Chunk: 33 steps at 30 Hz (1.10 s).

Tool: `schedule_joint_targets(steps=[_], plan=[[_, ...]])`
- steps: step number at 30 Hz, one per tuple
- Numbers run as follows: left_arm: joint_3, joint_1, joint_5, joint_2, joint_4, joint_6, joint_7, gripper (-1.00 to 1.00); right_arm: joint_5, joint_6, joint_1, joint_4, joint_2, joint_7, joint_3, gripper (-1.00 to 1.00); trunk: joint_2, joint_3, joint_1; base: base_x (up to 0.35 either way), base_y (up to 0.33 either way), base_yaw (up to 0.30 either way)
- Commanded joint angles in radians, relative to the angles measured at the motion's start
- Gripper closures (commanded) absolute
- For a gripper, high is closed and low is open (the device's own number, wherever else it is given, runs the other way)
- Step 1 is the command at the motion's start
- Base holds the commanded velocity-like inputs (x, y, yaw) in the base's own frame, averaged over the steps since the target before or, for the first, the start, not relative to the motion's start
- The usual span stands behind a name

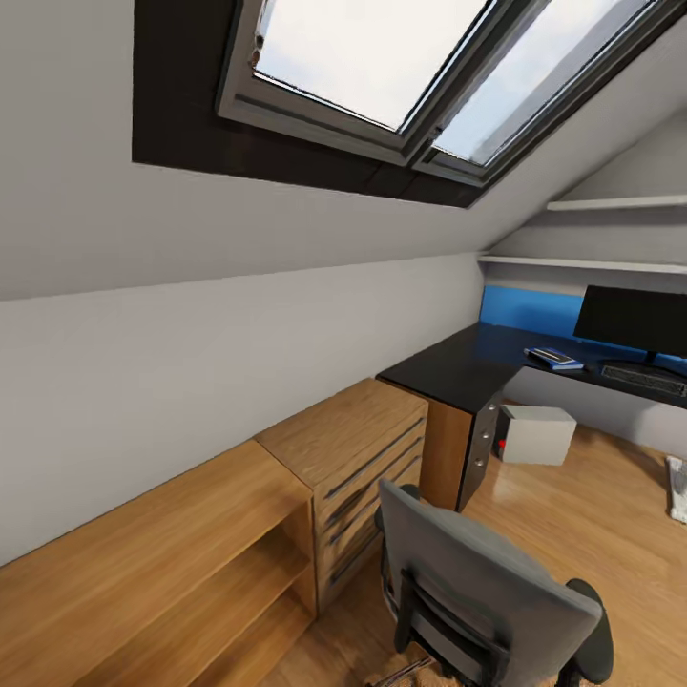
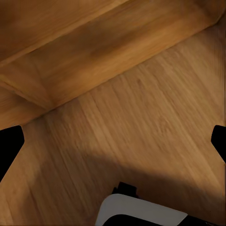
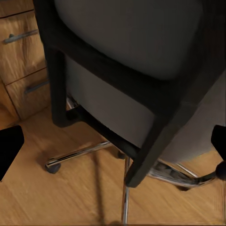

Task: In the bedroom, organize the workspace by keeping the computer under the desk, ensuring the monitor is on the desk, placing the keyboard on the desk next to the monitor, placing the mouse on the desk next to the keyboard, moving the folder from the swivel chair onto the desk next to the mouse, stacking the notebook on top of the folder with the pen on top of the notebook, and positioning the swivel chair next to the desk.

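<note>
The chair (image 1: 491,596) stands close ahead, its back toward the robot, well apart from the black bench (image 1: 477,363) farther ahead to the right. The right end effector (image 3: 113,141), fingertips spread wide and empty, points at it; the left end effector (image 2: 113,141), also wide, faces bare floor (image 2: 141,127).

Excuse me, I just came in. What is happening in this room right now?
A wheeled robot stands behind the swivel chair, which is on the wooden floor a little away from the desk. Nothing is gripped: the right gripper is open, pointing at the chair's back, and the left gripper is open over bare floor. On the desk, the monitor stands with the keyboard in front of it. The computer sits on the floor under the desk.
</note>
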Motion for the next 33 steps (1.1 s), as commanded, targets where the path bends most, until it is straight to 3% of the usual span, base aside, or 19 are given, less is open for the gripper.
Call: schedule_joint_targets(steps=[1,23,33], plan=[[-0.008,0.0,0.009,0.001,-0.002,-0.002,0.007,-1.0,-0.002,0.0,-0.001,-0.001,0.0,-0.008,0.008,-1.0,-0.001,-0.002,0.0,0.0,0.0,-0.298],[-0.009,0.0,0.008,0.001,-0.002,-0.003,0.004,-1.0,-0.001,0.033,-0.001,-0.006,-0.001,-0.008,0.007,-1.0,-0.001,-0.029,0.0,0.001,0.0,-0.204],[-0.011,0.0,0.006,0.001,-0.002,-0.003,0.002,-1.0,0.0,0.034,-0.001,-0.006,-0.001,-0.008,0.008,-1.0,-0.001,-0.043,0.0,0.192,0.167,-0.182]])
